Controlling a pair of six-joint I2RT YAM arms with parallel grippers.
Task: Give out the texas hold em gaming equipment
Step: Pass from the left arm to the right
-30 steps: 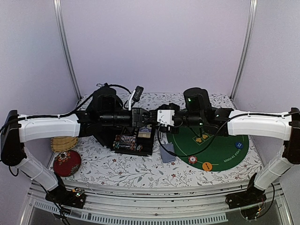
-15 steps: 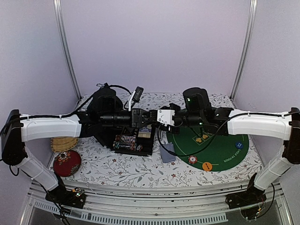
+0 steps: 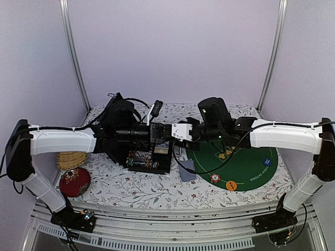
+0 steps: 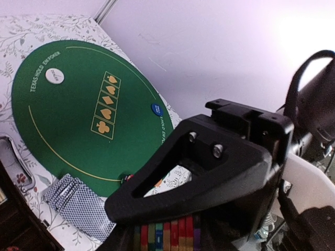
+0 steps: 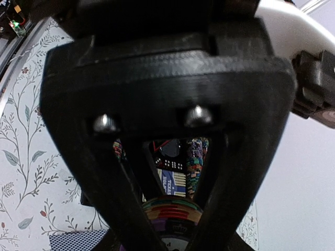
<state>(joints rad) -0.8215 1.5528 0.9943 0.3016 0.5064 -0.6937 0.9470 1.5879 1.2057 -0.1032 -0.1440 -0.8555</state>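
Note:
My two grippers meet tip to tip above the open black case (image 3: 149, 157). A stack of striped-edge poker chips (image 5: 171, 212) sits between the fingers of my right gripper (image 5: 170, 238), which is shut on it. The same stack (image 4: 167, 235) lies just under the upper finger (image 4: 199, 178) of my left gripper (image 3: 166, 130); its lower finger is hidden. In the top view the stack is hidden. On the green mat (image 3: 246, 167) lie a white button (image 4: 54, 76), a blue button (image 3: 267, 161), an orange button (image 3: 231, 185) and one chip (image 3: 214, 178). Blue-backed cards (image 3: 187, 171) lie beside the mat.
More chips stand in rows inside the case (image 5: 194, 157). A red round cushion (image 3: 74, 181) and a wicker coaster (image 3: 70, 159) sit at the near left. Metal frame posts (image 3: 73, 57) and purple walls close in the table's back and sides.
The right gripper has closed in round the chip stack. The left jaws have widened a little. Both arms have come down slightly.

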